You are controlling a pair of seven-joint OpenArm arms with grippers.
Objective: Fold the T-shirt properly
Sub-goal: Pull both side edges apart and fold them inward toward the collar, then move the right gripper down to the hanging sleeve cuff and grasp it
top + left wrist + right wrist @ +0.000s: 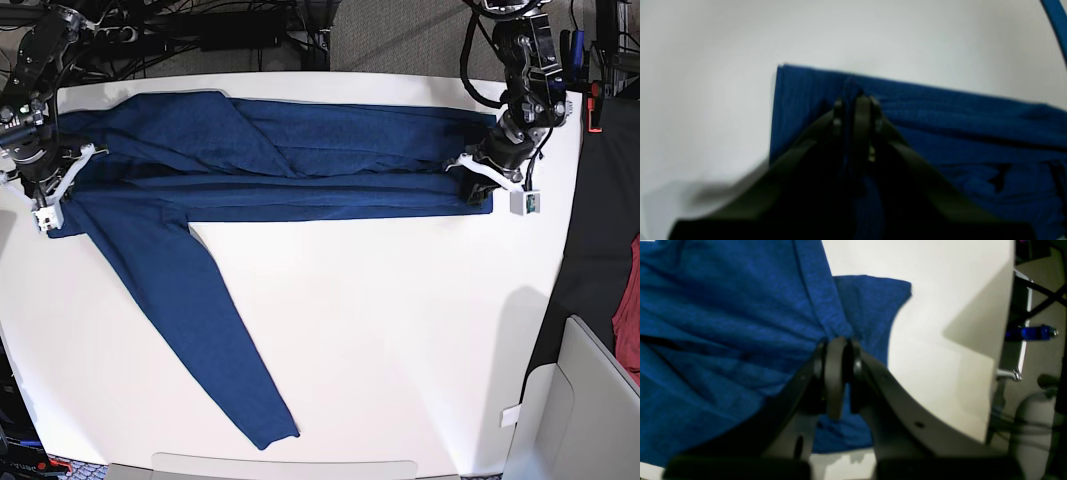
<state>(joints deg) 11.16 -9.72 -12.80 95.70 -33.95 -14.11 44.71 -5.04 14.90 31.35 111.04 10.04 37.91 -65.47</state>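
The dark blue T-shirt (300,150) lies folded into a long band across the far side of the white table (400,330). One long sleeve (200,310) trails diagonally toward the near edge. My left gripper (478,180) sits at the band's right end. In the left wrist view it (857,98) is shut on a pinch of the T-shirt (940,110) near a square corner. My right gripper (55,190) is at the band's left end. In the right wrist view it (838,341) is shut on a gathered ridge of the T-shirt (723,323).
The table's left edge (1000,340) runs close beside my right gripper, with floor and metal frame parts beyond. Cables run behind the table's far edge. A red cloth (630,310) hangs off the table at the right, above a pale bin (580,400).
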